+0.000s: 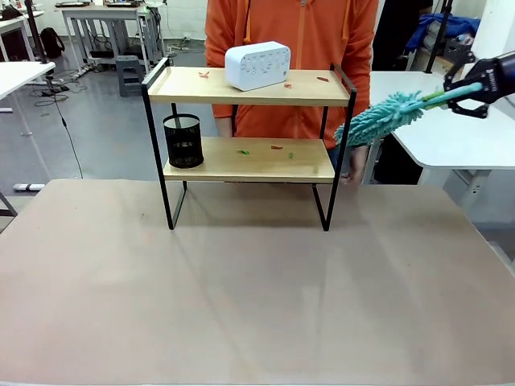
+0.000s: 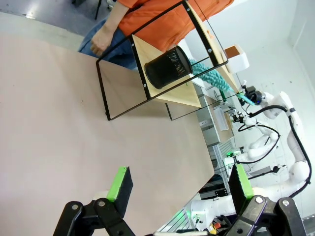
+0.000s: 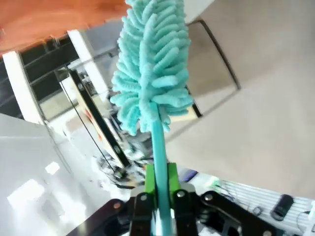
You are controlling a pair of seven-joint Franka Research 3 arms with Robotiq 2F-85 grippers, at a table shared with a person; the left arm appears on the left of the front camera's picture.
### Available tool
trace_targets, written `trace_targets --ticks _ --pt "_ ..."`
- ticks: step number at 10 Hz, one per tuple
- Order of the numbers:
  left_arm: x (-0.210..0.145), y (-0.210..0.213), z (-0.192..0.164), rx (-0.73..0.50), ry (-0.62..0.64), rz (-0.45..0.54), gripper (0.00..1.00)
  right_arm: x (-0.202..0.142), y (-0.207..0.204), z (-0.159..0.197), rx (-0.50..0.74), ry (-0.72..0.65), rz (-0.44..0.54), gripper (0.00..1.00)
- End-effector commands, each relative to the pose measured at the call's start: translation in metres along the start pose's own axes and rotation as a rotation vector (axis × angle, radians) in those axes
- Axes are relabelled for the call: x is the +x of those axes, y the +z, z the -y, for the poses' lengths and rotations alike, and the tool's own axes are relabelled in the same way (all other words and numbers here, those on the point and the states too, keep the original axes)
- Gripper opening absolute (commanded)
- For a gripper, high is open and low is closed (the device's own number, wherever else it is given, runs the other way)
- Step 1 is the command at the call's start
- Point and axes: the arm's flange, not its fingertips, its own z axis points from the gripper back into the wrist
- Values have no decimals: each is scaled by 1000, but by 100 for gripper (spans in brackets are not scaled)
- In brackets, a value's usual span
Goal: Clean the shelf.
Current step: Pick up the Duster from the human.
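The shelf stands at the far middle of the tan table, a two-tier wooden rack in a black frame. Small red and green scraps lie on both boards. My right gripper at the upper right is shut on the handle of a teal fluffy duster. The duster head hangs just right of the shelf's right end, near the lower board. In the right wrist view the duster runs up from between the green pads. My left gripper is open above the table, with the shelf ahead of it.
A white speaker-like box sits on the top board and a black mesh cup on the lower board's left end. A person in an orange top stands right behind the shelf. White tables flank both sides.
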Motion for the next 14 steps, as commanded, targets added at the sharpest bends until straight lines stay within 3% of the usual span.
trace_targets --ticks 1,3,4,6,8,9,10,14 --pt "0 -2 1 -20 -22 17 100 -83 49 14 -123 285 32 0" --pt "0 -2 1 -20 -22 17 100 -169 92 47 -251 535 81 0" --pt "0 -2 1 -20 -22 17 100 -204 106 73 -283 600 97 0" --pt "0 -2 1 -20 -22 17 100 -239 124 117 -293 637 57 0" --pt "0 -2 1 -20 -22 17 100 -244 137 155 -187 667 -35 0" --pt "0 -2 1 -20 -22 17 100 -230 131 164 -174 663 -27 0" --pt "0 -2 1 -20 -22 17 100 -256 133 143 -238 647 17 0" --pt "0 -2 1 -20 -22 17 100 -256 133 143 -238 647 17 0"
